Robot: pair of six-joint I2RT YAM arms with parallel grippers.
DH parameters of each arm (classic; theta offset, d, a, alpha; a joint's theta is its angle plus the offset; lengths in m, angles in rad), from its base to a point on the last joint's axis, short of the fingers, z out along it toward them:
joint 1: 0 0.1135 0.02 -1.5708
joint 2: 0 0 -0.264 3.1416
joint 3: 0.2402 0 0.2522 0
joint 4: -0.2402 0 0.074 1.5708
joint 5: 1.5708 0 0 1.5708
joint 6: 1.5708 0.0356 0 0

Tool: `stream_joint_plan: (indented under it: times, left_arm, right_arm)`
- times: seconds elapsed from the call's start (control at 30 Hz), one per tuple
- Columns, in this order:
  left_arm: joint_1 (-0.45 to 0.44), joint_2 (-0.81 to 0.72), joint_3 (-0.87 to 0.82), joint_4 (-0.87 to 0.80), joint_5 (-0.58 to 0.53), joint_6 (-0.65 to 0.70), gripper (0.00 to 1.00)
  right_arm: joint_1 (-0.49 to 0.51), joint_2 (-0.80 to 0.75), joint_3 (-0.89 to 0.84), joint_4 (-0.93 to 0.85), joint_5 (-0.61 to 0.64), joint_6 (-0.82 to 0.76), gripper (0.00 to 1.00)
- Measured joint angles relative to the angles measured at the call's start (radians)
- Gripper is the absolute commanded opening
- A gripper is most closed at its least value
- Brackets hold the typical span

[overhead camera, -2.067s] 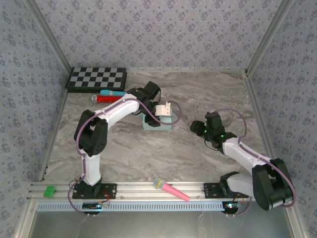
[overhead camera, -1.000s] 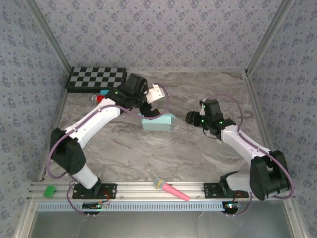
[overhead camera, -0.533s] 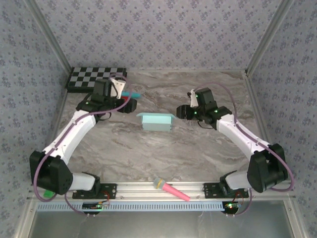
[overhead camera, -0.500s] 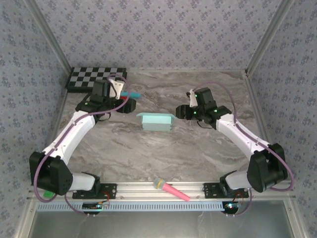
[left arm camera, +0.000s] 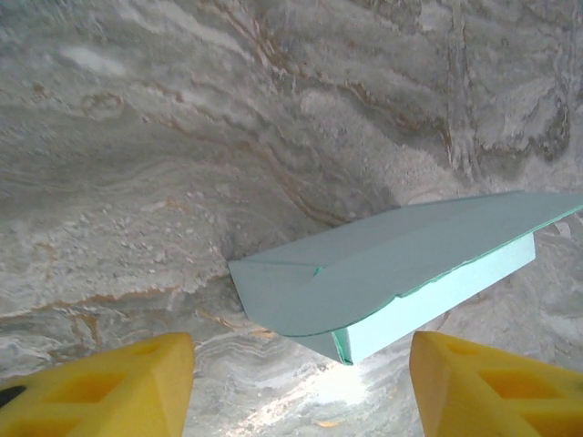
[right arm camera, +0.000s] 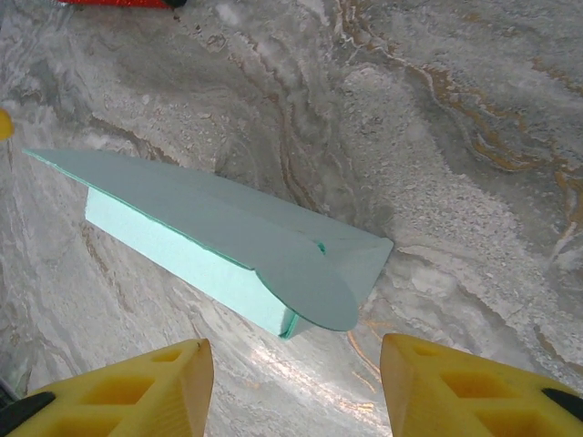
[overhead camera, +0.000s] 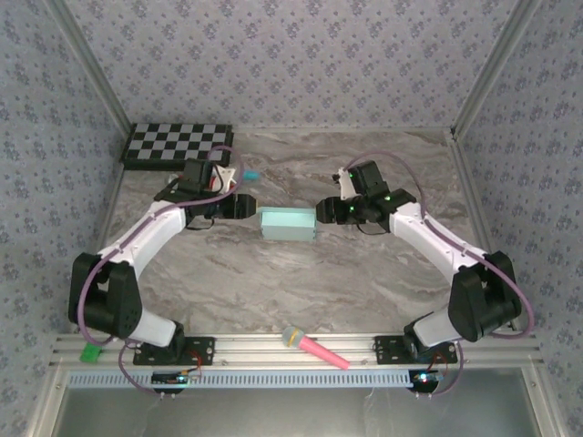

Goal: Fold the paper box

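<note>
The pale aqua paper box [overhead camera: 288,224] lies folded into a small rectangular shape mid-table, a rounded flap sticking out past each end. My left gripper [overhead camera: 248,207] sits just off its left end, open, nothing between the yellow fingers [left arm camera: 100,387]; the box's left end [left arm camera: 364,291] lies just ahead of them. My right gripper [overhead camera: 322,211] is at the box's right end, open too, with the rounded flap [right arm camera: 310,287] just ahead of its yellow fingers [right arm camera: 455,387]. Neither gripper touches the box.
A black-and-white checkerboard [overhead camera: 178,144] lies at the back left. A teal marker tip [overhead camera: 248,173] pokes out behind the left arm, and a red object [right arm camera: 118,3] edges the right wrist view. A pink and yellow microphone toy [overhead camera: 312,347] and a green block [overhead camera: 90,351] rest on the front rail.
Both arms have swung inward: the left gripper came from the checkerboard side to the box's left end, and the right gripper closed in on its right end. The box stayed put.
</note>
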Motion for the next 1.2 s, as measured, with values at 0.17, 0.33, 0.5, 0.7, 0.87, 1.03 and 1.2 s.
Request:
stream_joint_plan:
  times: [0.17, 0.33, 0.5, 0.7, 0.87, 1.03, 1.2]
  left_arm:
    - [0.0, 0.019, 0.0, 0.015, 0.043, -0.013, 0.59]
    - [0.0, 0.021, 0.0, 0.035, 0.082, -0.015, 0.54]
    - [-0.001, 0.027, 0.0, 0.051, 0.104, -0.019, 0.52]
    - [-0.007, 0.042, 0.0, 0.051, 0.121, -0.019, 0.49]
    - [-0.014, 0.047, 0.0, 0.05, 0.129, -0.018, 0.47]
    - [-0.021, 0.048, 0.0, 0.047, 0.129, -0.018, 0.44]
    - [-0.027, 0.049, 0.0, 0.043, 0.129, -0.018, 0.42]
  right_arm:
    - [0.004, 0.027, 0.002, 0.0, -0.015, 0.0, 0.53]
    - [0.004, 0.043, 0.002, 0.0, -0.018, 0.0, 0.52]
    - [0.004, 0.058, 0.007, 0.003, -0.025, 0.0, 0.51]
    - [0.004, 0.059, 0.008, 0.003, -0.035, 0.0, 0.49]
    - [0.006, 0.059, 0.009, 0.004, -0.045, 0.0, 0.48]
    - [0.006, 0.059, 0.009, 0.005, -0.045, 0.0, 0.47]
    - [0.007, 0.059, 0.009, 0.011, -0.045, 0.001, 0.45]
